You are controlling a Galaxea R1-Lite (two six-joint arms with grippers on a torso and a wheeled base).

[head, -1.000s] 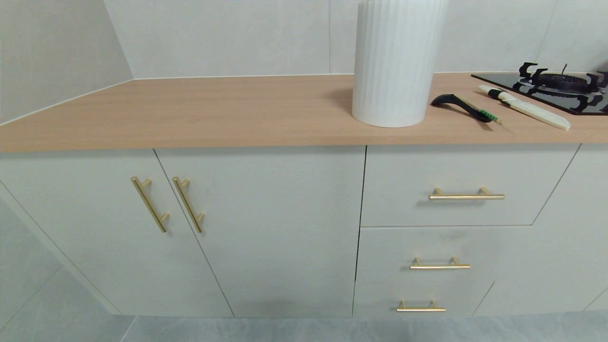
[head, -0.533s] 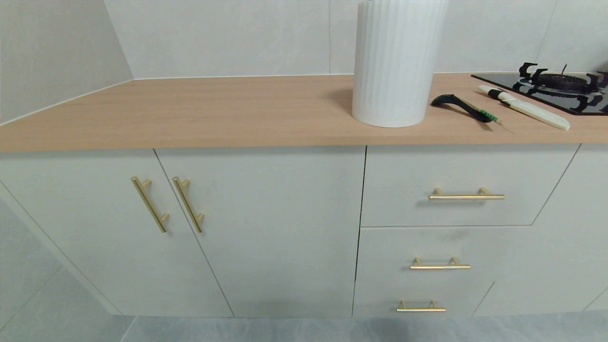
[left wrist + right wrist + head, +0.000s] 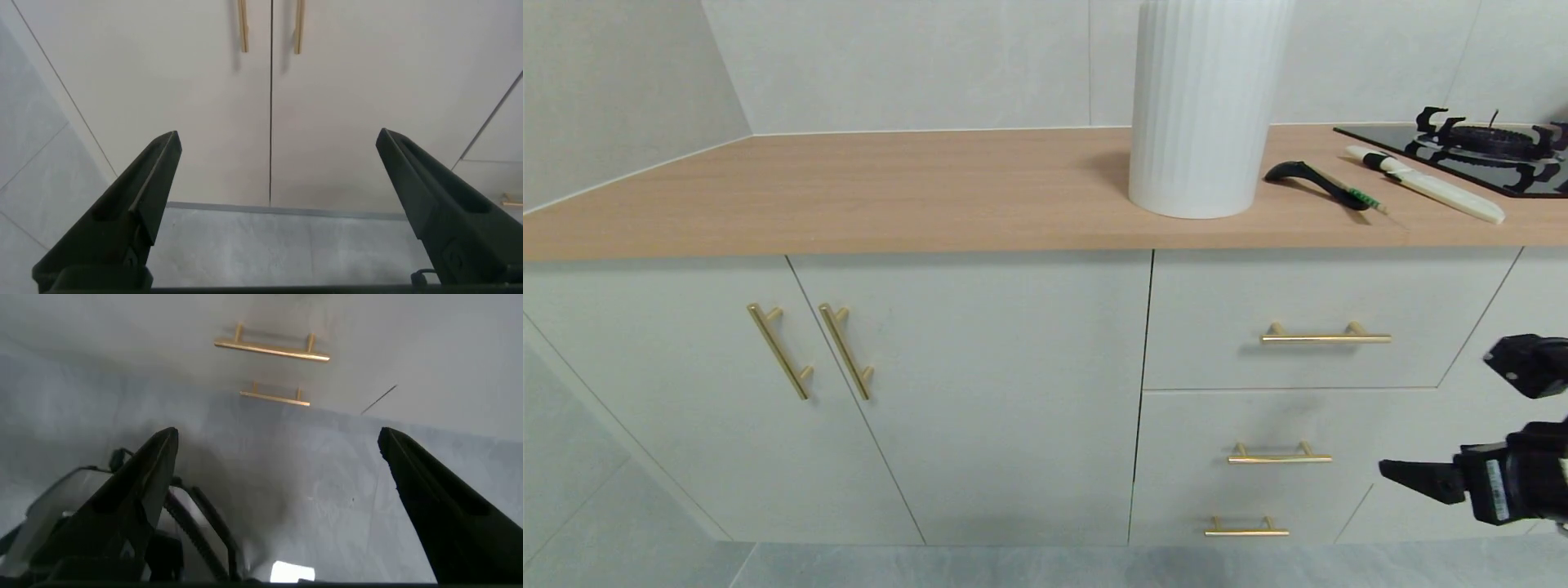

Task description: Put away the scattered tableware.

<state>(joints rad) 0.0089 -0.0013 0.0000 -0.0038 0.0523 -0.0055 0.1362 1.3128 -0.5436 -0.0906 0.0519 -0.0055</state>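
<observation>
Head view shows the knife on the counter, well above the right fingers, spread empty.

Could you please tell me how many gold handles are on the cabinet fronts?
5: left door handle, right door handle, top drawer handle, middle drawer handle, bottom drawer handle. Others may lie outside the picture.

We look at a light wooden countertop backed by pale grey tiled walls, with a black hob at its right end, two pale cupboard doors and a stack of drawers below it, all with brass bar handles, above a grey tiled floor.
</observation>
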